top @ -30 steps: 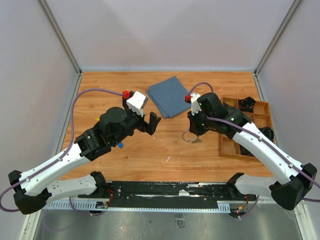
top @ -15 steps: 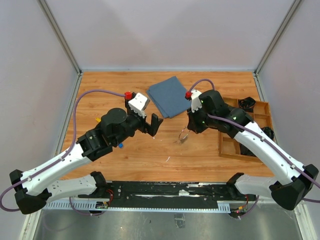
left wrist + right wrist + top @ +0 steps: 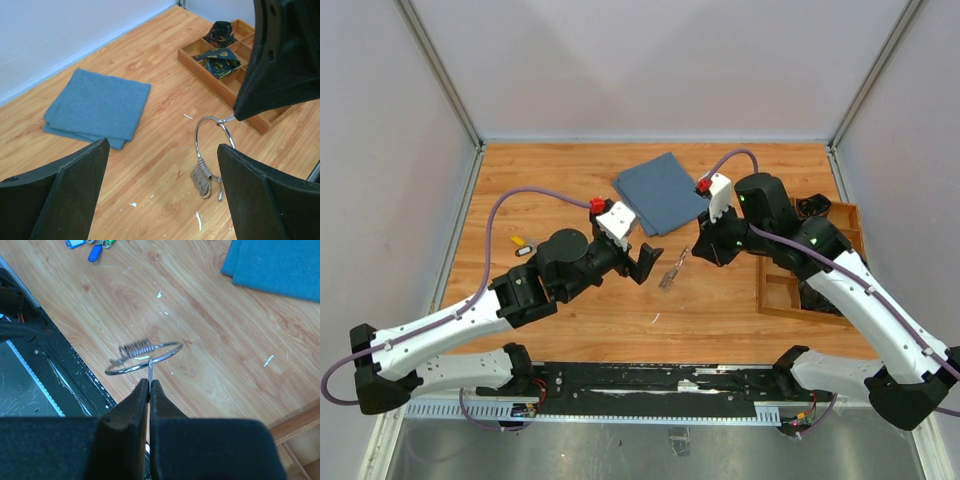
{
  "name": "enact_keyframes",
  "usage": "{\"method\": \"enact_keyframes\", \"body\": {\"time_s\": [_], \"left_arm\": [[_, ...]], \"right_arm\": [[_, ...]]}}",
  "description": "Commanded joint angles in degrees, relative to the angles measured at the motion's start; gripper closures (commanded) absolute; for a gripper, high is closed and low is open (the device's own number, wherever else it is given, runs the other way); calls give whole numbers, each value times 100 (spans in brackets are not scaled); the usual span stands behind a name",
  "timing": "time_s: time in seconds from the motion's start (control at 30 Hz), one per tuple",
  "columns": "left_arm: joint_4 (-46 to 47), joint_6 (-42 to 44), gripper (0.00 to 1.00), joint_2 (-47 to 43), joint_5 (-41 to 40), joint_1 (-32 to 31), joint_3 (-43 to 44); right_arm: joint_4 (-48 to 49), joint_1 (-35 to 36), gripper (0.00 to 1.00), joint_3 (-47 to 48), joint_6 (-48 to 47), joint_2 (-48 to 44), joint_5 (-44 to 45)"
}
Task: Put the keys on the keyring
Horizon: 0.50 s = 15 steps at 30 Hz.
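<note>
Silver wire keyring (image 3: 145, 356), seemingly light, stiff and slippery, is dangling by its rim from the clamped right gripper (image 3: 149, 384); at its nine o'clock, the left gripper (image 3: 647, 262) is gaping.

The worktop (image 3: 550, 180) is orange-brown wood with streaky grain. The folded cloth (image 3: 658, 192) at upper centre is plain slate blue. The keyring (image 3: 202, 175) is shiny silver. At the right wrist view's upper left, the keys (image 3: 94, 253) carry blue and green tags. The left claw (image 3: 162, 147) and right claw (image 3: 149, 382) are matte black.
</note>
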Motion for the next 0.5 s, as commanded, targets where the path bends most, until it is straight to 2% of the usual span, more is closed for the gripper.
{"method": "enact_keyframes", "body": {"time_s": [0.0, 0.47], "left_arm": [[739, 409, 6, -6, -511, -352, -180], [1976, 1404, 7, 33, -648, -845, -465]], "right_arm": [[-299, -1, 100, 450, -265, -59, -302], [-1138, -1, 99, 1349, -293, 237, -289]]}}
